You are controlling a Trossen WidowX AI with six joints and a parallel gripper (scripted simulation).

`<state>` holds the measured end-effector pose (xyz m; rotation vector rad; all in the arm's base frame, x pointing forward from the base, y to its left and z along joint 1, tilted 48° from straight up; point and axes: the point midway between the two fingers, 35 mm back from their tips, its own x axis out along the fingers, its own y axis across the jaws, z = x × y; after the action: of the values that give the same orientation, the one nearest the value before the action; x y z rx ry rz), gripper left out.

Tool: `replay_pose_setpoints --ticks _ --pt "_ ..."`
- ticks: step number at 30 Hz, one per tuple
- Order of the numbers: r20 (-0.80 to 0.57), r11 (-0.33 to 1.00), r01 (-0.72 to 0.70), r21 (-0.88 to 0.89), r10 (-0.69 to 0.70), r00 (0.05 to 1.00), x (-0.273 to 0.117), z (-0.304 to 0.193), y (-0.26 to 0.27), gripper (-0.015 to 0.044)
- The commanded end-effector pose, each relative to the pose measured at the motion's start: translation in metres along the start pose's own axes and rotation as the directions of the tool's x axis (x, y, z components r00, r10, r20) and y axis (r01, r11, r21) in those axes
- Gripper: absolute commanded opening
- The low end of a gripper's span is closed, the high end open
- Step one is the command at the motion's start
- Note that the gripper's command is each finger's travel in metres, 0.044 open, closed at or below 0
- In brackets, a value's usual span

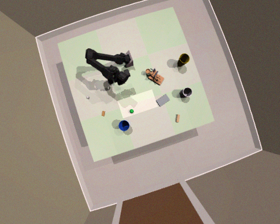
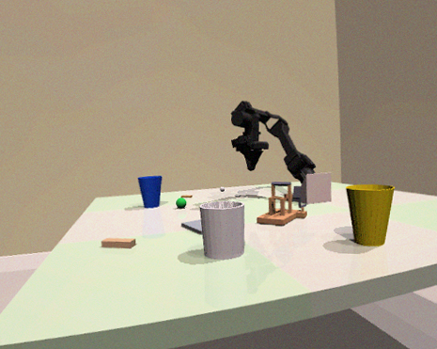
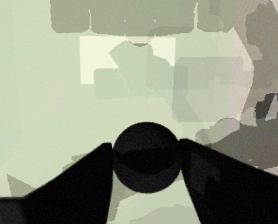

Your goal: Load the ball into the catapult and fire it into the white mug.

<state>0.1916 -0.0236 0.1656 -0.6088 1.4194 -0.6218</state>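
My gripper (image 1: 111,79) (image 2: 251,166) (image 3: 145,149) is shut on a dark ball (image 3: 146,167) and holds it high above the table, pointing down. In the wrist view the ball sits between the two dark fingers. The wooden catapult (image 1: 155,77) (image 2: 282,209) stands to the right of the gripper, apart from it. The white mug (image 1: 186,92) (image 2: 222,230) stands upright beyond the catapult, nearest to the exterior view. In the top and exterior views the ball is too small to make out in the fingers.
A yellow cup (image 1: 184,59) (image 2: 369,213) and a blue cup (image 1: 123,125) (image 2: 149,191) stand upright. A green ball (image 1: 131,111) (image 2: 181,203), a small white ball (image 1: 87,97) (image 2: 222,189), two wooden blocks (image 1: 103,113) (image 1: 177,118) (image 2: 119,243) and a grey flat plate (image 1: 163,100) lie on the table.
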Motion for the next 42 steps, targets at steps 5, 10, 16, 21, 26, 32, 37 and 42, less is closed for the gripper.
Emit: replay_pose_setpoints --ticks 5,10,16,21,26,32,37,42 --pt "-0.041 0.997 -0.005 -0.076 0.002 0.999 -0.005 0.012 0.025 0.0" --pt "-0.066 0.992 -0.011 -0.126 0.003 0.998 -0.006 0.019 0.044 0.0" --pt "-0.096 0.983 -0.018 -0.182 0.0 0.995 -0.006 0.026 0.068 0.0" --pt "-0.124 0.973 -0.021 -0.231 -0.008 0.992 -0.006 0.029 0.088 0.0" --pt "-0.152 0.96 -0.024 -0.279 -0.02 0.988 -0.004 0.031 0.108 0.0" --pt "-0.185 0.942 -0.025 -0.334 -0.039 0.982 -0.001 0.032 0.133 0.0" --pt "-0.211 0.925 -0.026 -0.379 -0.059 0.976 0.003 0.031 0.153 0.0" --pt "-0.234 0.906 -0.028 -0.423 -0.079 0.969 0.007 0.028 0.174 0.0"
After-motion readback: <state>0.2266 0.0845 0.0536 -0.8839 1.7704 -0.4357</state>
